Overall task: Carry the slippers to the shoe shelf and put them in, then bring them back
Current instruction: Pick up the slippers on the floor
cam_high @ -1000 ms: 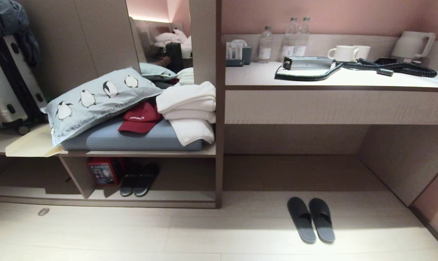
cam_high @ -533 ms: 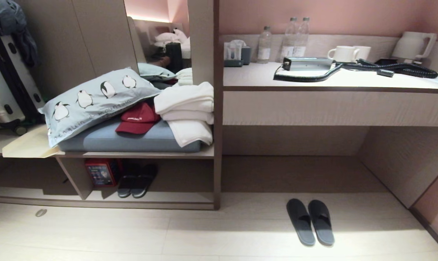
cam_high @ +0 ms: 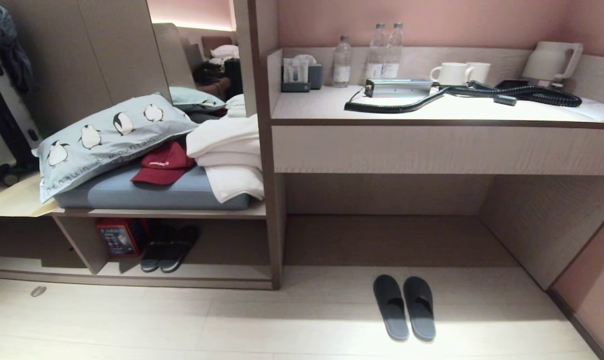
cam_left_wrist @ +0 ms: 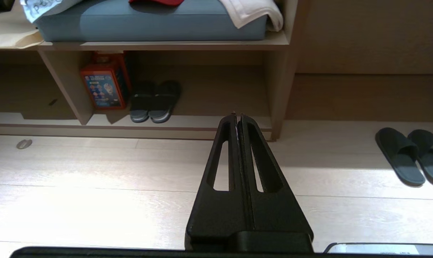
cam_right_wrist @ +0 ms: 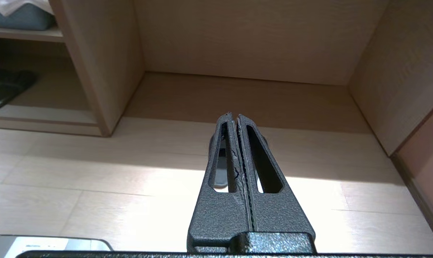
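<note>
1. Spanning the left, the shelf (cam_high: pixel 131 270) has a raised base board and a divider.
2. On the floor (cam_high: pixel 281 325) before the desk (cam_high: pixel 432 115) recess lie the slippers (cam_high: pixel 404 307), side by side, well apart from the shelf.
3. Both the left end effector (cam_left_wrist: pixel 237 116) and the right end effector (cam_right_wrist: pixel 233 116) hang above the floor, fingers pressed together, holding nothing.

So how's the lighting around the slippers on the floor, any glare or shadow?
Head view: the slippers straddle the edge where the desk's shadow meets a bright glare band on the pale floor. Left wrist view: the shoe shelf is dim inside. Right wrist view: floor glare behind the shut right gripper nearly whites out.
</note>
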Tool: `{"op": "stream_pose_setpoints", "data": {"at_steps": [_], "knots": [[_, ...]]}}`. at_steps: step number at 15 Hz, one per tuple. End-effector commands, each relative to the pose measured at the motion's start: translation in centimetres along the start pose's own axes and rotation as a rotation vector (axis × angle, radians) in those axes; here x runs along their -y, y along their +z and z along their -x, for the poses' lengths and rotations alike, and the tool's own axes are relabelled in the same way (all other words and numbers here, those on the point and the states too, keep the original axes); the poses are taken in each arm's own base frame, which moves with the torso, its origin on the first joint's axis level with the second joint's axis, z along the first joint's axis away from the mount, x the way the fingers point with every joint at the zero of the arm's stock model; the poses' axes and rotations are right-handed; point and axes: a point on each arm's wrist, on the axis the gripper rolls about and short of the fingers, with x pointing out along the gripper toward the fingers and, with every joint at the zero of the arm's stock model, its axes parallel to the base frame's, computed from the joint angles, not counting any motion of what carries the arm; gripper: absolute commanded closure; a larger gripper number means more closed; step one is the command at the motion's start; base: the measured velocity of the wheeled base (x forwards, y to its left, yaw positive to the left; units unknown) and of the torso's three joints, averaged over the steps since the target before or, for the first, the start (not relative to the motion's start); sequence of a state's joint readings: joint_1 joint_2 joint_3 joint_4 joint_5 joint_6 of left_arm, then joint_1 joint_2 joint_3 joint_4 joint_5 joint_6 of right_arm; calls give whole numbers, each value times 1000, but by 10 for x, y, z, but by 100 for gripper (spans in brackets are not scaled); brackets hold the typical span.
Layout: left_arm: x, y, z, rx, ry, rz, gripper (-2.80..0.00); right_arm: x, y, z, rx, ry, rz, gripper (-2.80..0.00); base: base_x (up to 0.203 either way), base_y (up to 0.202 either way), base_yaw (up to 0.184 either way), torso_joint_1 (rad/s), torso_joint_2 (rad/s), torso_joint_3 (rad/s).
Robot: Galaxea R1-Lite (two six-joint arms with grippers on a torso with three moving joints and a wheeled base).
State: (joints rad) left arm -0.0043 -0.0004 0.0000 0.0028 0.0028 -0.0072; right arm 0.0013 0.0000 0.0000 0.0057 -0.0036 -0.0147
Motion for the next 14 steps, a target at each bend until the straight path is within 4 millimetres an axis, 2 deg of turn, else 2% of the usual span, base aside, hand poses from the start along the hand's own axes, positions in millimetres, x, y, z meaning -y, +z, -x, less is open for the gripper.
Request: {"op": "stream_pose_setpoints", "data": {"at_steps": [1,14], "knots": [[0,0,0,-2,0,0,0,0,0,0,-3,1,1,0,0,-194,2,5,4,2],[0,0,0,-2,0,0,0,0,0,0,-3,1,1,0,0,-194,2,2,3,3]]}}
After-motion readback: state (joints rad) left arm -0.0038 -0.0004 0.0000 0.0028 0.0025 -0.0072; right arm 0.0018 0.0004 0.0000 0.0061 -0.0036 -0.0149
